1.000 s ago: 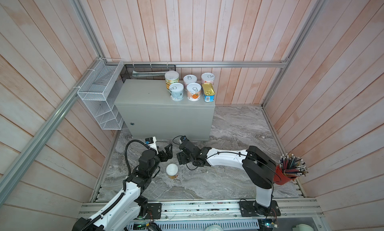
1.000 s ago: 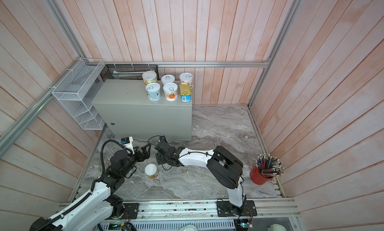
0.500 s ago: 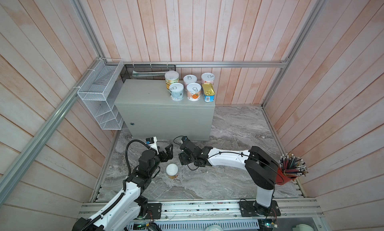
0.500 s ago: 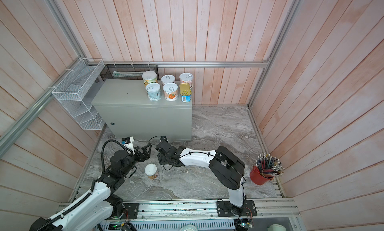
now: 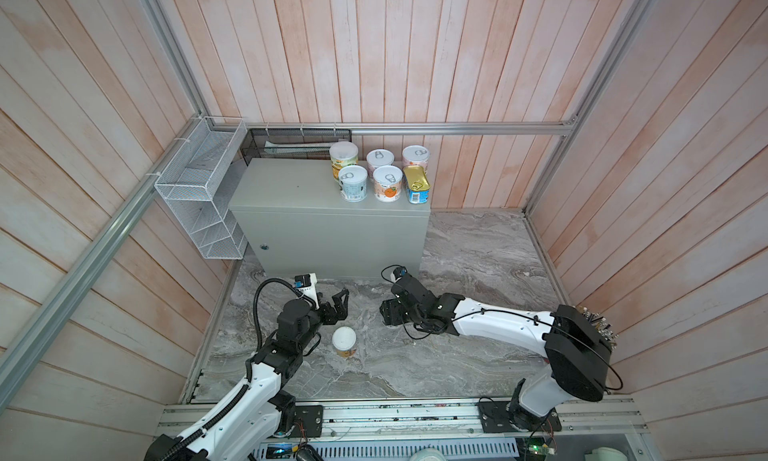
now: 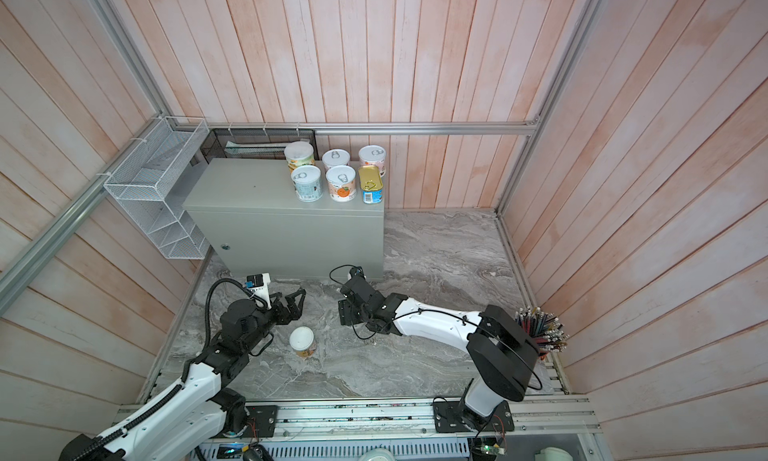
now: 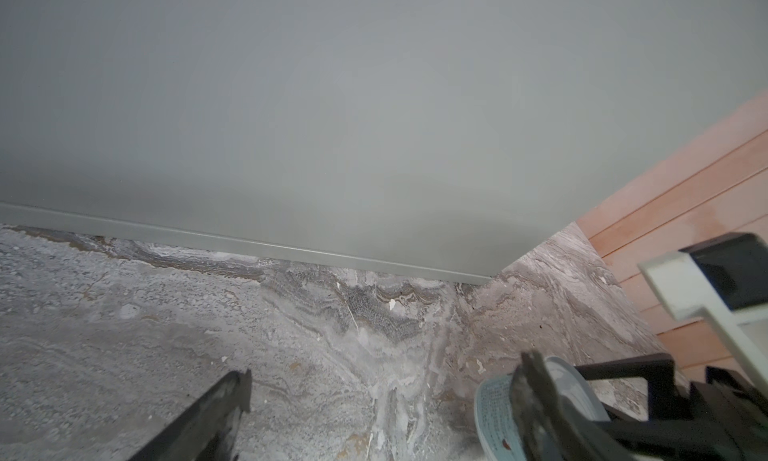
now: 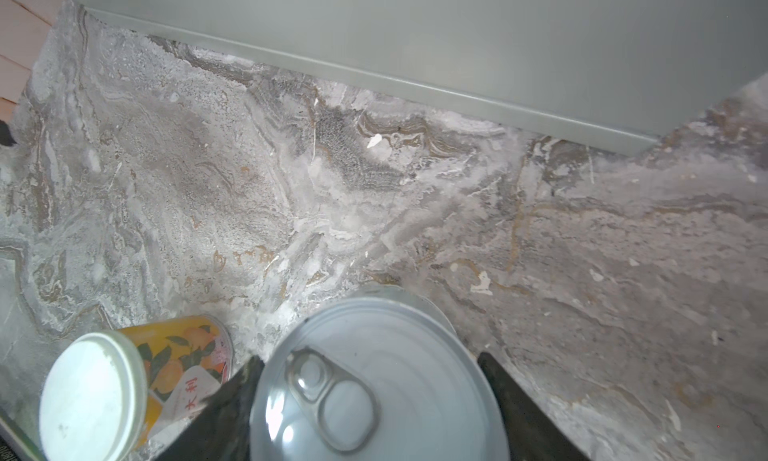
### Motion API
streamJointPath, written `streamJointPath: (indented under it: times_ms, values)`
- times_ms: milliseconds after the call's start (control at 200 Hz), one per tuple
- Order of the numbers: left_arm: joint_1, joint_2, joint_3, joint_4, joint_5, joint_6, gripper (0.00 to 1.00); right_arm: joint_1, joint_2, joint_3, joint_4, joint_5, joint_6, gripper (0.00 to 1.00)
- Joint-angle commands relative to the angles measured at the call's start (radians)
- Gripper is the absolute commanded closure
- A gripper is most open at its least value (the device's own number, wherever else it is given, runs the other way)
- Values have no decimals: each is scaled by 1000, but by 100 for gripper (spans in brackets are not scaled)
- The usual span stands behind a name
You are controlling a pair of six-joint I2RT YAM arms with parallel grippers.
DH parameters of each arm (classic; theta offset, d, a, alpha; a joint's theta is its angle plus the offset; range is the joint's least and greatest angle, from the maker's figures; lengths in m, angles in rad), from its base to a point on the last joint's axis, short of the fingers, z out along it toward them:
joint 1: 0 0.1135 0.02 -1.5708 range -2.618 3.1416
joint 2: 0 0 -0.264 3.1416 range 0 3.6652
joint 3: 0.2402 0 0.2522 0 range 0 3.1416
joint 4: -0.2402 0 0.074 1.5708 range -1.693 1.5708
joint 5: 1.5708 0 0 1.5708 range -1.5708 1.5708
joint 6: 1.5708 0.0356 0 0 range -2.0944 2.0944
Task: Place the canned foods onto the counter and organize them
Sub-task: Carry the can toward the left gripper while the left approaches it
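Right wrist view gives us the clearest look: the right gripper has its 2 fingers pressed against opposite sides of the pale-blue can, whose pull-tab lid fills the space between them. This can is held above the marble floor, near the front wall of the counter. Just beside it stands the orange can with a plain white lid. In both top views the gripper body hides the pale-blue can, so there we find only the right gripper low over the marble, in front of the right part of the counter. The left gripper is also low, with its fingers wide apart and not holding anything; the orange can stands just beside it, on the side of the robot base, and they do not touch. In the left wrist view we see the blue label of the pale-blue can behind 1 finger of the left gripper, with the black frame of the right gripper around it. On the counter top we count 6 items, all at the right end, in 2 rows of 3: at the back a yellow can, a pale can and a pink can; at the front a teal can, a peach can and a gold-topped tin.
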Motion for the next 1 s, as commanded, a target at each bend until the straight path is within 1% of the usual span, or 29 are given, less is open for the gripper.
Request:
streamJointPath:
  times_ms: [0,185,440,525,615,775,855,995]
  values:
    - [-4,4,14,30,75,25,0,-17,-75,-33,50,0,34,44]
    - [-39,71,44,36,96,48,0,-41,-195,-147,97,-15,68,44]
    - [-180,152,112,14,43,114,0,-77,-365,-291,114,31,80,44]
    - [-239,188,142,24,30,155,0,-112,-420,-336,117,6,74,43]
    - [-305,236,176,48,82,222,0,-147,-481,-375,114,-25,67,44]
    - [-439,306,237,59,59,318,0,-194,-577,-420,107,-71,43,43]
    - [-480,329,247,80,49,341,0,-213,-604,-427,86,-84,20,43]
    - [-520,355,251,102,61,381,0,-251,-623,-428,52,-131,-17,43]
